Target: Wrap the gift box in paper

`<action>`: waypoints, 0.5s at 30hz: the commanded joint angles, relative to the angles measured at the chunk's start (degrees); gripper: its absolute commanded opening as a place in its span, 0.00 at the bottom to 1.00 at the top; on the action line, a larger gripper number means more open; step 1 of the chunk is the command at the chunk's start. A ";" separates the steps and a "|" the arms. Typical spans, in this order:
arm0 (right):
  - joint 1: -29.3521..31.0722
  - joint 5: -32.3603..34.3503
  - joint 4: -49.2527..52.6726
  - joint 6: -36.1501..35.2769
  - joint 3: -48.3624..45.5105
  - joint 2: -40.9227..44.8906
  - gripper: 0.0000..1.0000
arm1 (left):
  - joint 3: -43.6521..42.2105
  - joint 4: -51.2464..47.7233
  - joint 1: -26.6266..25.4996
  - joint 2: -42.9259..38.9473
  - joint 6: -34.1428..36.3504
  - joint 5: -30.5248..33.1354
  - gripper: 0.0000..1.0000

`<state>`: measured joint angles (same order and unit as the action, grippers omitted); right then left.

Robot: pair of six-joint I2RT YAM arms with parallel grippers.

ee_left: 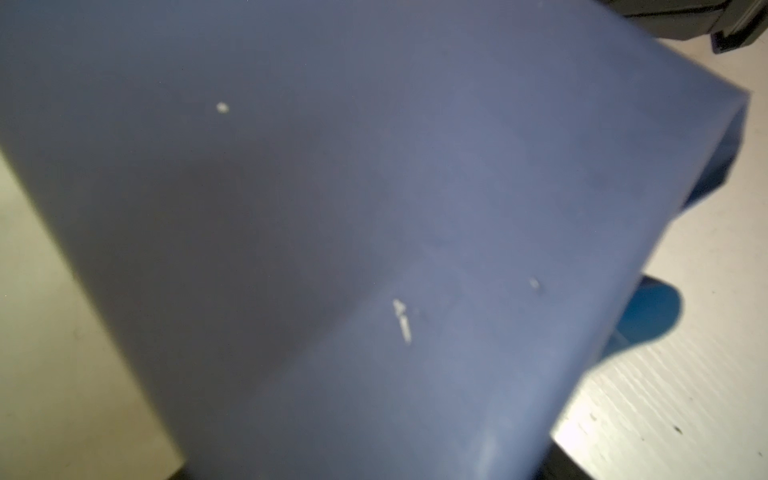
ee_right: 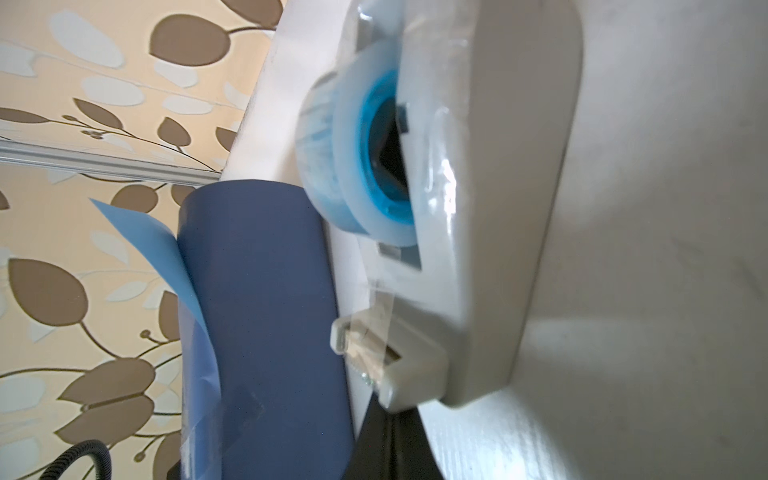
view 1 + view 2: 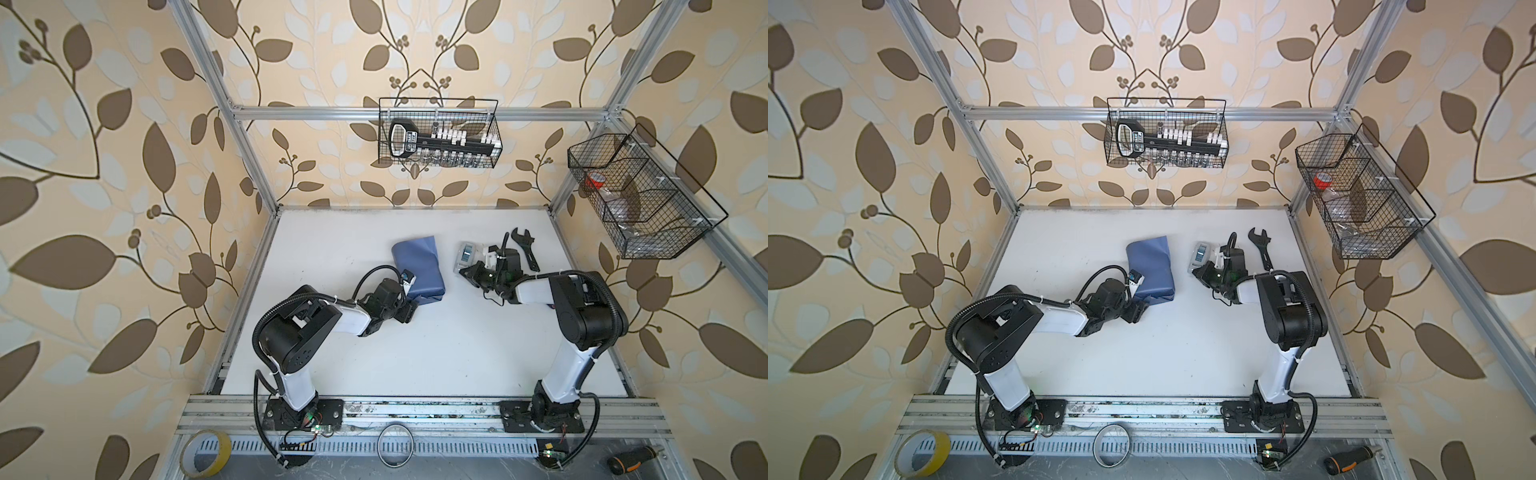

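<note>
White table (image 3: 415, 353): tape dispenser (image 3: 466, 254) near paper (image 3: 417, 268), wrench (image 3: 524, 245) nearby.

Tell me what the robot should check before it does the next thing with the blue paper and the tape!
1. Paper folded over: ok. The paper is a bundle; nothing black shows through in both top views.
2. Flaps flat: not ok. A light-blue flap sticks out from the bundle.
3. Tape ready: ok. The tape dispenser has a strip reaching its cutter.
4. Right claw holding tape: cannot tell. It is shut beside the dispenser.
5. Left claw gripping the bundle: cannot tell. It sits at the bundle's near corner.
</note>
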<state>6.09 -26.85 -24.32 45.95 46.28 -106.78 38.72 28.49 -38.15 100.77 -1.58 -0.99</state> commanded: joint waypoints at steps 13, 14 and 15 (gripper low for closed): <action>1.38 19.17 15.84 -2.36 2.21 3.07 0.00 | 1.52 0.81 0.63 -1.03 -0.61 0.14 0.74; 1.38 19.29 16.13 -2.43 2.40 2.99 0.00 | 1.48 0.89 0.70 -1.06 -0.61 0.17 0.73; 1.37 19.13 16.10 -2.52 2.42 2.90 0.00 | 1.53 0.91 0.68 -1.08 -0.61 0.15 0.73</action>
<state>8.69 -16.73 -14.66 44.03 48.29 -103.24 38.72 28.49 -38.15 100.77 -1.63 -0.99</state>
